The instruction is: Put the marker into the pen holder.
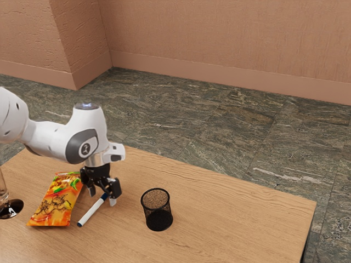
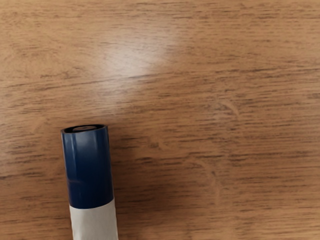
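One gripper (image 1: 102,196) is hovering, fingers spread, over one marker (image 1: 92,212)! One pen holder (image 1: 157,211) is standing nearby, one orange packet (image 1: 56,203) is lying flat.

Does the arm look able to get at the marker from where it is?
Probably yes: the gripper is open above the marker, near its blue end, and nothing visible lies on it.

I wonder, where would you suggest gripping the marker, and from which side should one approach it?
I'd take the marker by its white barrel, close to the blue end, coming straight down from above with one finger along each long side. It lies flat on the table, slim and straight, so closing across its narrow width should hold best.
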{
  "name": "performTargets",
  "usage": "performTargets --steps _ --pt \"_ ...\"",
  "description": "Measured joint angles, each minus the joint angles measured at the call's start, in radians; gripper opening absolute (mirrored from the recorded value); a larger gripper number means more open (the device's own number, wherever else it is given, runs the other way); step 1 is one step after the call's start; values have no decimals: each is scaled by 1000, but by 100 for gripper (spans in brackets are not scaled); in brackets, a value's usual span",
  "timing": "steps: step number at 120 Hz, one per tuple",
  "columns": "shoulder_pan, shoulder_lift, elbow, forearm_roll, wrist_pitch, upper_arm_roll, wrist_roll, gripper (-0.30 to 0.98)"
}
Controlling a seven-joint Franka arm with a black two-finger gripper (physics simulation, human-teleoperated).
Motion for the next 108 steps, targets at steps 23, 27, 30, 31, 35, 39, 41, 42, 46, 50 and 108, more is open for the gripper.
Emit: performTargets --steps 23,27,30,31,35,39,41,42,46,50,108 --pt "23 6 -19 -5 53 1 9 61" --pt "31 11 -20 -5 58 1 11 60" --pt "39 16 -20 -6 61 2 13 59" --pt "42 18 -19 -6 62 2 13 58" --pt "49 23 -19 -6 66 1 15 56" --pt "53 27 -19 -6 69 1 17 53" --pt "55 29 -18 -6 70 2 18 52" --pt "56 30 -18 -6 71 2 18 51" --pt "57 32 -16 -6 73 1 20 47" --pt "56 34 -14 -6 75 1 21 43" --pt "55 52 -6 -9 83 0 35 2"
